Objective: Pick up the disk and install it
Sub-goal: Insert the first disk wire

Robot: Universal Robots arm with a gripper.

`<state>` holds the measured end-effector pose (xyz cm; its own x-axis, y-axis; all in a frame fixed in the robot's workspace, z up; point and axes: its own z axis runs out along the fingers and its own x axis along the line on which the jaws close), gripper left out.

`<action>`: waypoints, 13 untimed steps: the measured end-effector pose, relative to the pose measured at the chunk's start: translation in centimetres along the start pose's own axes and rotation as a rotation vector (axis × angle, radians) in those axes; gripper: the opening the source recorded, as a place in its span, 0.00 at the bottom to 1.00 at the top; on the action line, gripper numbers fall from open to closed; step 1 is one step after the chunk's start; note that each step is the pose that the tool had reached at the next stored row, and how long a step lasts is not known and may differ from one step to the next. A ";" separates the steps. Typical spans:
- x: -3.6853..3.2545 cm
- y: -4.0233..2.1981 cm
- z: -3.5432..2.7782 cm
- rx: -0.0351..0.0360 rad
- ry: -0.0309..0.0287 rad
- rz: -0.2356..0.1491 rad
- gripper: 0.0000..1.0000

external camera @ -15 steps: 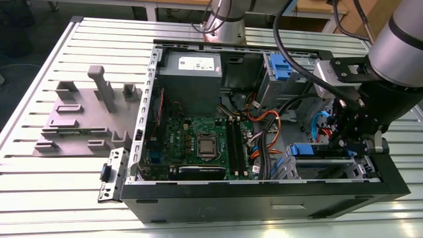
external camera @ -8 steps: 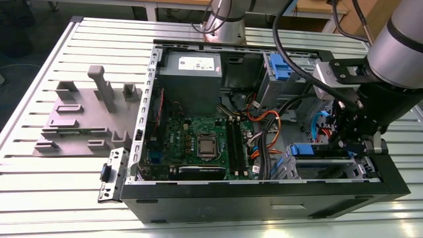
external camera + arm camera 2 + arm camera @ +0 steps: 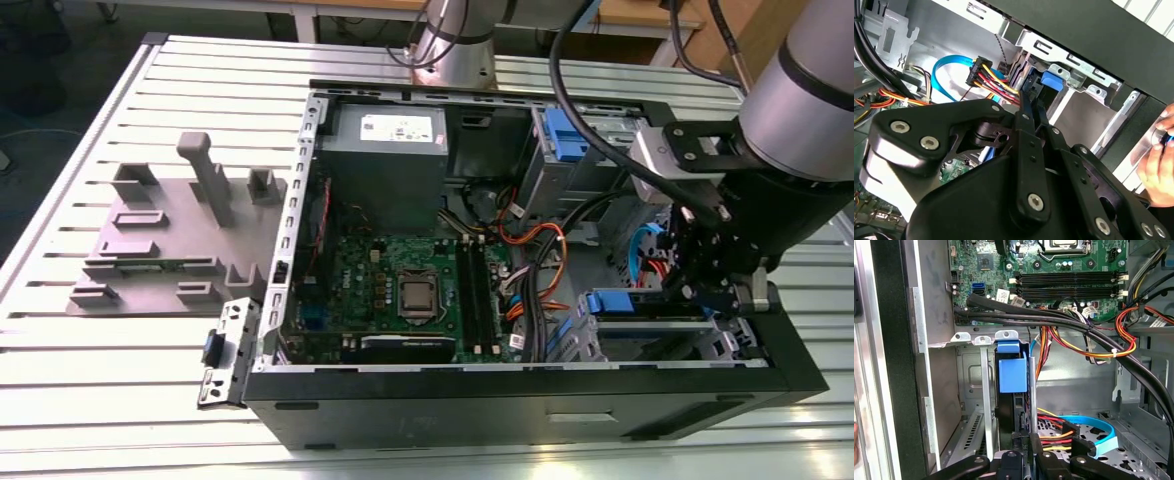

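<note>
Open computer case [image 3: 534, 385], claw [image 3: 1024, 452] gripping disk [image 3: 1013, 374]

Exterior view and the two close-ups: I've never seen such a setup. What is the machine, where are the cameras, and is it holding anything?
The exterior view looks from outside at a robot arm reaching into an open computer case that lies on a slatted metal table, with a grey fixture beside it. Both wrist views come from cameras riding on the arm, looking past its black claw into the case. The claw appears to pinch the disk, seen edge-on with its blue carrier, standing in the metal drive cage.
</note>
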<state>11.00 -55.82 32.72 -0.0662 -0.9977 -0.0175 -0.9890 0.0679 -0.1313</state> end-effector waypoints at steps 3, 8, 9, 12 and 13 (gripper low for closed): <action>0.00 0.00 0.01 0.0000 -0.0001 0.000 0.17; -0.01 -0.05 -0.38 -0.0001 -0.0001 0.000 0.25; -0.01 -0.08 -0.56 -0.0002 0.0000 0.000 0.25; -0.02 -0.15 -1.02 -0.0012 0.0001 0.000 0.25; -0.02 -0.16 -1.05 -0.0014 -0.0001 0.000 0.25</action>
<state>11.02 -55.82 33.78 -0.0662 -0.9977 -0.0176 -0.9892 0.0679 -0.1299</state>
